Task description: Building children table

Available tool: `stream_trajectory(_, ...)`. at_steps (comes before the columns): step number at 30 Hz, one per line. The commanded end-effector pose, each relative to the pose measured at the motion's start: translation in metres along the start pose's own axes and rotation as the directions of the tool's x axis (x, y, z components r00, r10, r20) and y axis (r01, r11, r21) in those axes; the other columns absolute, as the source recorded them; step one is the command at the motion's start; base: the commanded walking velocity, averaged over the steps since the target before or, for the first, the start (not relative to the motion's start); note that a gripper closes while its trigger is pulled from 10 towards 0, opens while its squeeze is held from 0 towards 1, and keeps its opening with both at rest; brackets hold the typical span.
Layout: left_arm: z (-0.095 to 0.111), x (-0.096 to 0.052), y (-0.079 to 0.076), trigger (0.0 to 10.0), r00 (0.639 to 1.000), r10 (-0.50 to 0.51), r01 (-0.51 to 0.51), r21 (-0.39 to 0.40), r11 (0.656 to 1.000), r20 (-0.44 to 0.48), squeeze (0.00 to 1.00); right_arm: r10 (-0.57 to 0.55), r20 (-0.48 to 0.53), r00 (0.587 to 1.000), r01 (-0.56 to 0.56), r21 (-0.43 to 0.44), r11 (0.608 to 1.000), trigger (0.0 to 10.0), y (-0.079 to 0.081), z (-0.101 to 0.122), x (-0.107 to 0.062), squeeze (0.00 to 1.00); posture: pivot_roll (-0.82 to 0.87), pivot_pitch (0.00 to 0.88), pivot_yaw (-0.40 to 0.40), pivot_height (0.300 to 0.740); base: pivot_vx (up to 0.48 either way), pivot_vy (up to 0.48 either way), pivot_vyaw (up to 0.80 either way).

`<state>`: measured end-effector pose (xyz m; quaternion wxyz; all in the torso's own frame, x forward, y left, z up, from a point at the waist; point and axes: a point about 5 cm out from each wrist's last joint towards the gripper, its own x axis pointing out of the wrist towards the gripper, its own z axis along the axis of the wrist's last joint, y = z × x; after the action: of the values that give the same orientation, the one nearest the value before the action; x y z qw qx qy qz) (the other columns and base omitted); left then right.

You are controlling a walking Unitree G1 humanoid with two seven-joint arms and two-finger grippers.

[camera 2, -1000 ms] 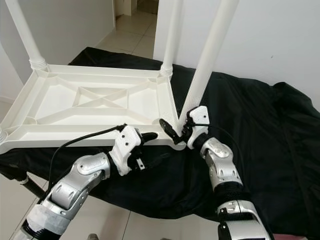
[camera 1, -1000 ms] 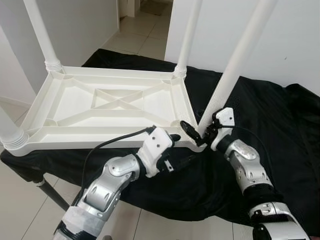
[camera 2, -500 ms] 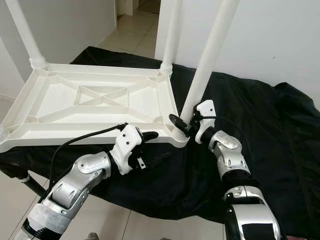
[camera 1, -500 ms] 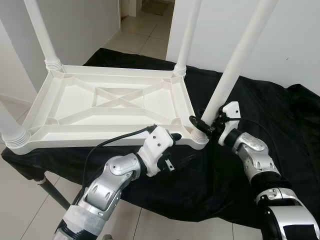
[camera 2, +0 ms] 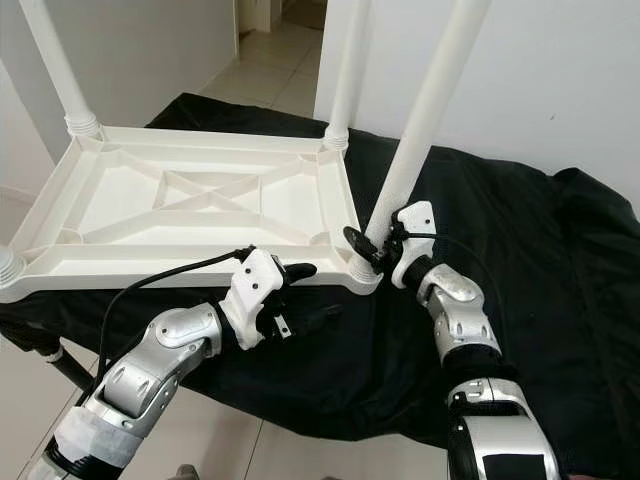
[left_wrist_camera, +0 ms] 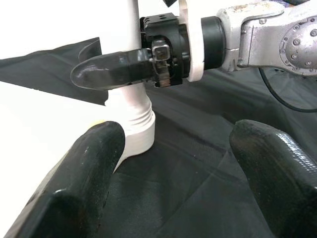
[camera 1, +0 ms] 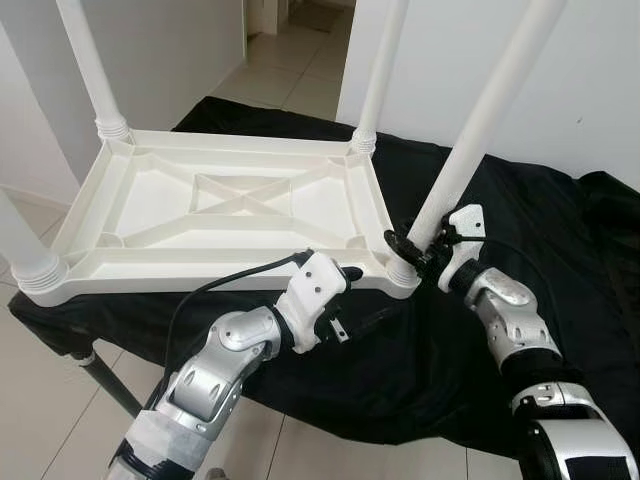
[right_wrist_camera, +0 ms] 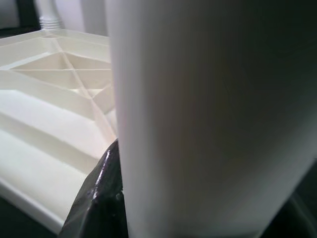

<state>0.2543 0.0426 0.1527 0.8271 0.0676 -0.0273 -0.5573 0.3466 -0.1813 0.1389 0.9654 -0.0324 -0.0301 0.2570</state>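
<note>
Right gripper, at about 4 o'clock in the head views, is clamped on the near-right leg just above its threaded base; one black finger lies across the leg's front, and the leg tilts away toward 1 o'clock. Its ribbed foot sits in the corner socket of the upturned white tabletop, though whether it is fully seated cannot be told. Left gripper, at 6 o'clock, hovers with its fingers apart, holding nothing, just below the tabletop's near edge and pointing toward that same corner. The tabletop lies underside up, ribs showing, on a black cloth draped over a support. Three further legs stand in their sockets: far-left leg at 11 o'clock, far-right leg at 12 o'clock, near-left leg at 9 o'clock. Judged progress: late stage. All four legs are in place; what appears left is to straighten and tighten the fourth, then turn the table upright.
</note>
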Motion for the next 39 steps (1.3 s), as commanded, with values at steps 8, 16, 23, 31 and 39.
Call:
stream_trajectory(8, 0.001, 0.001, -0.002, 10.0, 1.0, 0.0, 0.0, 0.002, 1.0, -0.002, 0.0, -0.298, -0.051, 0.953, 0.301, 0.067, 0.951, 10.0, 0.0, -0.011, -0.006, 0.0, -0.01, 0.0, -0.094, 0.74, 0.0, 0.0, 0.0)
stream_trajectory(16, 0.001, -0.002, -0.002, 10.0, 1.0, 0.004, -0.004, 0.002, 1.0, -0.007, 0.0, -0.536, -0.053, 0.842, 0.539, 0.126, 0.833, 10.0, 0.012, -0.012, -0.011, 0.0, 0.0, 0.0, -0.095, 0.74, 0.0, 0.0, 0.0)
stream_trajectory(23, 0.0, -0.002, -0.003, 10.0, 1.0, 0.002, -0.002, -0.002, 1.0, -0.007, 0.0, -0.729, -0.067, 0.681, 0.731, 0.12, 0.672, 10.0, 0.028, -0.015, -0.018, 0.0, 0.0, 0.0, -0.094, 0.74, 0.0, 0.0, 0.0)
stream_trajectory(31, 0.0, 0.0, -0.004, 10.0, 1.0, -0.004, 0.004, -0.002, 1.0, -0.005, 0.0, -0.814, -0.066, 0.577, 0.813, 0.137, 0.565, 10.0, 0.028, -0.01, -0.021, 0.0, 0.0, 0.0, -0.103, 0.74, 0.0, 0.0, 0.0)
stream_trajectory(39, 0.0, 0.0, -0.005, 10.0, 1.0, 0.0, 0.0, -0.004, 1.0, -0.004, 0.0, -0.787, -0.011, 0.617, 0.778, 0.157, 0.608, 10.0, 0.033, -0.002, -0.021, 1.0, 0.0, 0.0, -0.106, 0.74, 0.0, 0.0, 0.0)
